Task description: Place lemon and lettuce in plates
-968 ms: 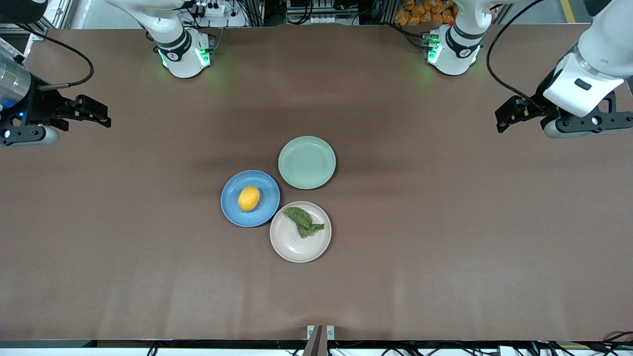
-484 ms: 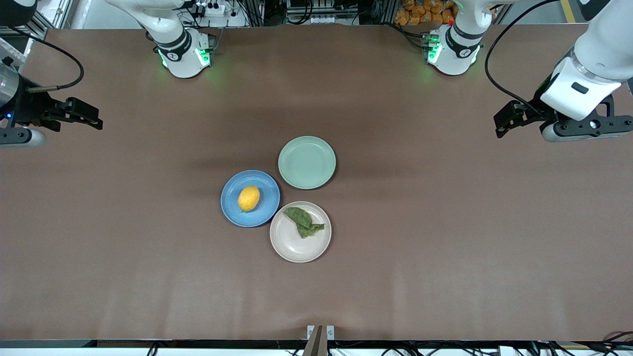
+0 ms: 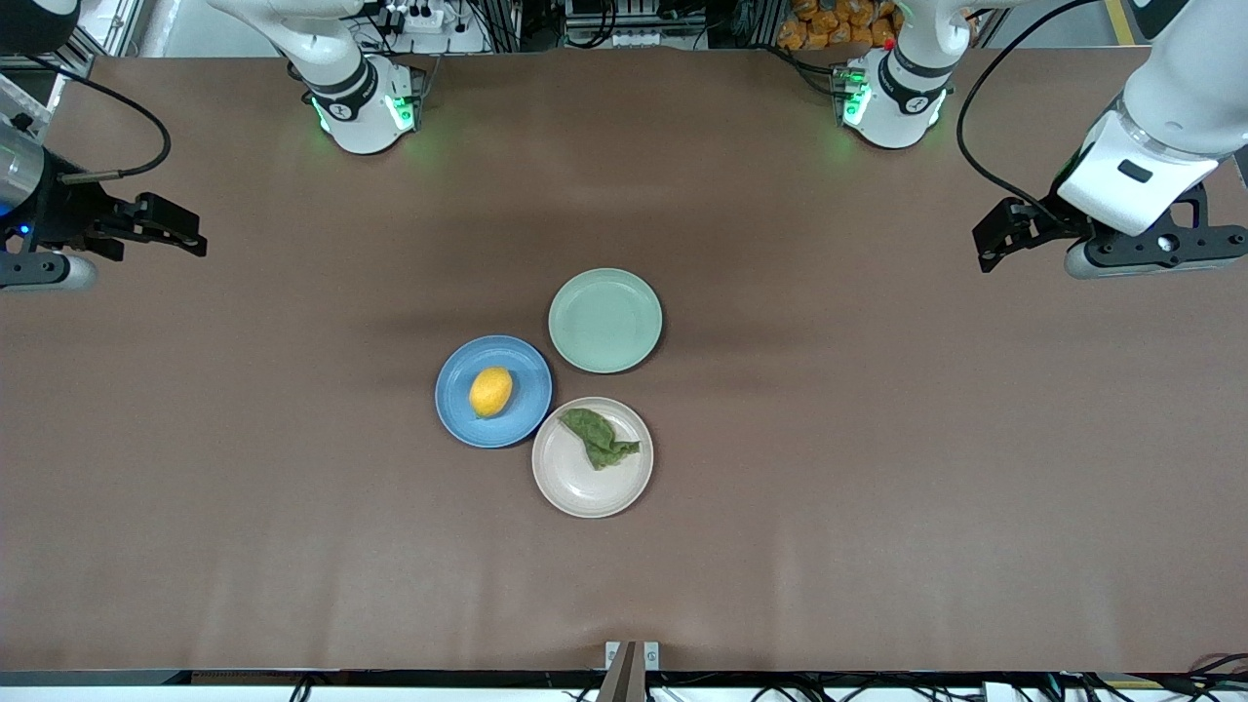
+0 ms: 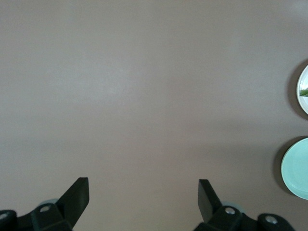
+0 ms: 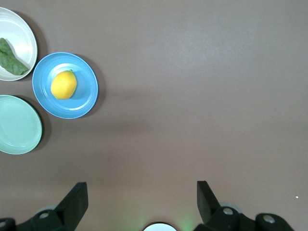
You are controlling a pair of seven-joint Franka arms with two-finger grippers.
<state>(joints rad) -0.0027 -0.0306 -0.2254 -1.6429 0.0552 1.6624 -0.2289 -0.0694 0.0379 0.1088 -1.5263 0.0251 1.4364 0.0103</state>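
Note:
The yellow lemon (image 3: 490,391) lies in the blue plate (image 3: 458,409) at the table's middle. The dark green lettuce (image 3: 599,439) lies in the beige-pink plate (image 3: 585,487), nearer the front camera. Both show in the right wrist view: lemon (image 5: 63,84), blue plate (image 5: 86,98), lettuce (image 5: 10,59), beige plate (image 5: 26,41). My right gripper (image 3: 190,236) is open and empty, up over the table's right-arm end; it also shows in its wrist view (image 5: 142,192). My left gripper (image 3: 990,244) is open and empty over the left-arm end; it also shows in its wrist view (image 4: 143,190).
An empty pale green plate (image 3: 604,320) sits beside the other two, farther from the front camera; it also shows in the left wrist view (image 4: 298,167) and the right wrist view (image 5: 17,125). The arm bases (image 3: 366,107) (image 3: 892,97) stand along the table's back edge.
Both grippers have stayed almost where they were. Lemon, lettuce and plates have not moved.

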